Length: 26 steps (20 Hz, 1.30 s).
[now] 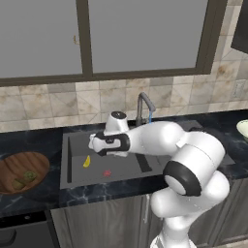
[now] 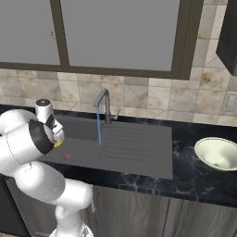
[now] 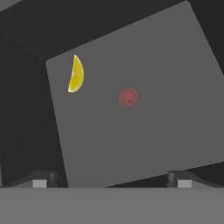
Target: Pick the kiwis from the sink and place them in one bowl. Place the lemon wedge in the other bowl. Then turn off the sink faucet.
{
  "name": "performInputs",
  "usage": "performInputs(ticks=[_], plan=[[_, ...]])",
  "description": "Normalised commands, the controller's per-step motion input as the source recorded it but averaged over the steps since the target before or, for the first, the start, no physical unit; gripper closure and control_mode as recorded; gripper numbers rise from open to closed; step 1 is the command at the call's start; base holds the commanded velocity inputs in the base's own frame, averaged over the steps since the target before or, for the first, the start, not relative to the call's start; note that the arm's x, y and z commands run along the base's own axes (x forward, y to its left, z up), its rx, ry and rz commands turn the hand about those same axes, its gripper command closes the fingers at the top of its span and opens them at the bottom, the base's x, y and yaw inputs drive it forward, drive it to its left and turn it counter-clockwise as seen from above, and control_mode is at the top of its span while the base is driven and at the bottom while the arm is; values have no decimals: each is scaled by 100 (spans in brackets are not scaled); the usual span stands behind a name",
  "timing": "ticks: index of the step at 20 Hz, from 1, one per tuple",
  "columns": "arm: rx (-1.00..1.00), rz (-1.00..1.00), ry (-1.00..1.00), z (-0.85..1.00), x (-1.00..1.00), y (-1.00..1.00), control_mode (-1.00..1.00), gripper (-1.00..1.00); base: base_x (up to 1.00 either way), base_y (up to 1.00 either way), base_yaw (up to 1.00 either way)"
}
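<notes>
Black marble counter (image 1: 29, 138) under beige wall tiles carries a dark grey recessed sink (image 1: 121, 169) at frame centre. On its floor the bright yellow crescent lemon wedge (image 3: 75, 73) lies upper left in the hand view, long axis roughly vertical there, beside a small flat red disc (image 3: 129, 96). The two-finger gripper (image 3: 112, 183) hangs above, spread wide and empty. Two brownish-green kiwis (image 1: 24, 179), somewhat blurred, sit in the brown wooden bowl (image 1: 14, 162) at lower left.

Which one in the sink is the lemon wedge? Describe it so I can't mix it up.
Start at the sink, the dark grey basin in the black counter under the window. On its floor, toward the left wall, lies the lemon wedge: a bright yellow crescent. Its only neighbour there is a small flat red disc, round rather than curved.
</notes>
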Motion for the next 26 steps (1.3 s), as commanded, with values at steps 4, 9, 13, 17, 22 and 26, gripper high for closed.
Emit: performInputs(ticks=[4, 9, 13, 17, 22, 26], plan=[[0, 0, -1, -36, 21, 1, -100, -100, 0, 0, 0], [0, 0, 0, -29, 20, 5, -100, -100, 0, 0, 0], [0, 0, -4, -17, 20, 10, -100, -100, 0, 0, 0], [4, 0, -5, -21, 17, 1, -100, -100, 0, 0, 0], [6, 0, -1, -16, 18, 0, -100, -100, 0, 0, 0], [6, 0, 0, -14, 21, 1, -100, -100, 0, 0, 0]])
